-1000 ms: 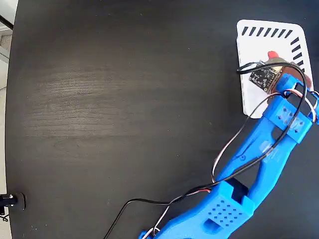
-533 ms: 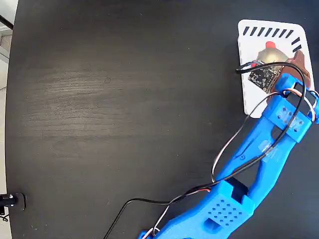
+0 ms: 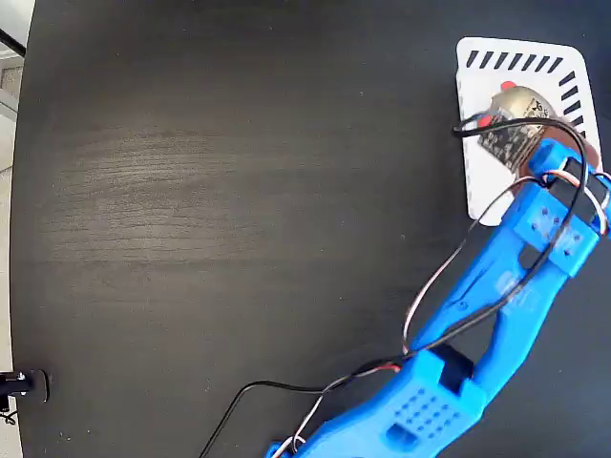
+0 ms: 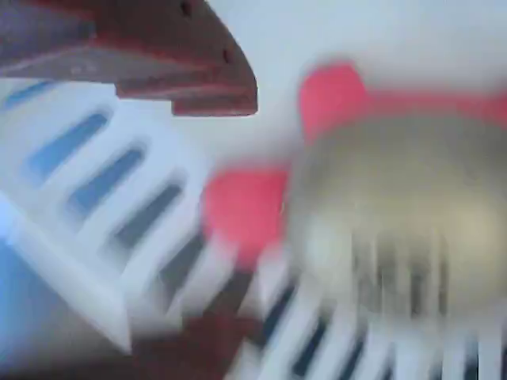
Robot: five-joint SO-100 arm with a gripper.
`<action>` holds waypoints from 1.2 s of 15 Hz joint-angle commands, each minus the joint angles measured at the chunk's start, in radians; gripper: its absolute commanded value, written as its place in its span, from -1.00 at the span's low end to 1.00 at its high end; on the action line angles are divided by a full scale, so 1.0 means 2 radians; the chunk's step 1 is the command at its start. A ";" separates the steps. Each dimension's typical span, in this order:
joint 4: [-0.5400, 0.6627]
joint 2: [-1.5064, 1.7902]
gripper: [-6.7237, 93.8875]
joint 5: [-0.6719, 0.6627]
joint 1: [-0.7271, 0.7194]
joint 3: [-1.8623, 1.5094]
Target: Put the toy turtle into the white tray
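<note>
Fingers: in the wrist view one dark red finger [image 4: 158, 55] crosses the upper left of the frame – a second dark red shape sits blurred at the bottom edge, and the turtle lies to the right of the upper one, not between them. Whether the fingers are apart or together I cannot tell.
Gripper: in the fixed view the gripper [image 3: 563, 119] is at the upper right, over the tray, mostly hidden behind a small circuit board [image 3: 509, 139] on the wrist.
Turtle: the turtle [image 3: 516, 100] shows its shiny beige shell and a bit of red over the tray's upper half, just beside the board; in the wrist view it fills the right of the frame, heavily blurred, with red head and flipper on its left and top.
Tray: the white tray [image 3: 477, 172] lies at the upper right – dark slanted slots along its top and right sides.
Arm: the blue arm [image 3: 506, 296] rises from the bottom edge to the tray, cables running along it.
Table: black tabletop [image 3: 239, 191].
</note>
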State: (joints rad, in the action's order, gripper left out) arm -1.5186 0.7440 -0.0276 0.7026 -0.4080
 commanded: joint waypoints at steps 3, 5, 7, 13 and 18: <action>0.003 0.190 -0.87 0.060 -0.054 -0.035; 0.060 0.290 -0.87 0.072 -0.098 -0.169; 0.117 0.367 -0.87 0.068 -0.154 -0.288; 0.180 0.516 -0.87 0.091 -0.309 -0.524; 0.296 0.661 -0.87 0.055 -0.367 -0.823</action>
State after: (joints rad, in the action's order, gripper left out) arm -0.9986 1.9037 0.0859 -0.0031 -1.9620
